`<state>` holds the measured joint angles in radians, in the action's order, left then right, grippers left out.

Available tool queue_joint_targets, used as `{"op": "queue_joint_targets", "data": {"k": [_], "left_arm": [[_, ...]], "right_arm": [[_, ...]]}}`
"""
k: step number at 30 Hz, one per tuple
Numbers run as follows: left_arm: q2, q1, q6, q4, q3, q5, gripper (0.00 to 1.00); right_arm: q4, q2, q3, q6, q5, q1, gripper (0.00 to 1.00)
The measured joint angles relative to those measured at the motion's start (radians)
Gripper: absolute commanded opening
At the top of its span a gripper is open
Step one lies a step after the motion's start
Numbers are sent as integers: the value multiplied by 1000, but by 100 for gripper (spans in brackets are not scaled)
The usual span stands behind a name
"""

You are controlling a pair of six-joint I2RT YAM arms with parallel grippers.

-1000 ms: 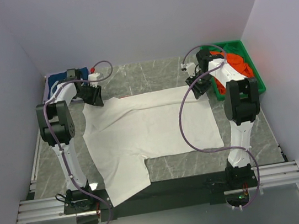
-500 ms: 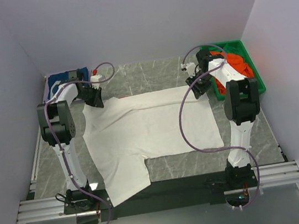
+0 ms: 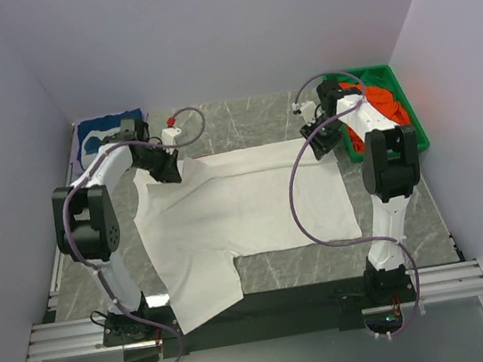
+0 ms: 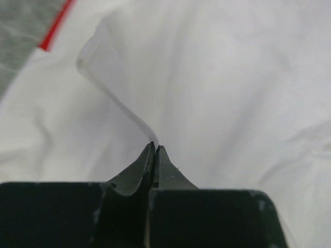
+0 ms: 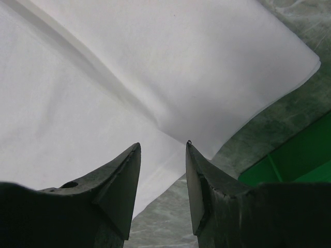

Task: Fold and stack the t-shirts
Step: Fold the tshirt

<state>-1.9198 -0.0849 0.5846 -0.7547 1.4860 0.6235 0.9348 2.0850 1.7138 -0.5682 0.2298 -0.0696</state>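
One white t-shirt is spread across the middle of the table. Its far left edge is pinched between the closed fingers of the left gripper — a ridge of cloth is drawn up to the tips. The right gripper is held over the far right corner, fingers partly apart, gripping nothing. An orange t-shirt is seen in the green bin, far right.

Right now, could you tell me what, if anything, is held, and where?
The left arm's jaws pinch the white shirt near its far left corner; the right jaws hold nothing.
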Motion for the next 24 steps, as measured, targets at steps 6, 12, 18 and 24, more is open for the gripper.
{"op": "queue_joint_targets", "data": {"k": [6,12,18,24], "left_arm": [[120,-89,81,-58,-198,61,2],[130,-149,164,-142,-303,84,49],[146,-129,206,-198,-298,103,49],[148,-43,123,-189,-151,161,49]], "right_arm": [[0,0,0,0,0,0,47],[3,0,1,-1,0,0,47],[18,0,15,-1,1,-7,47],[27,8,75,3,6,-31,46]]}}
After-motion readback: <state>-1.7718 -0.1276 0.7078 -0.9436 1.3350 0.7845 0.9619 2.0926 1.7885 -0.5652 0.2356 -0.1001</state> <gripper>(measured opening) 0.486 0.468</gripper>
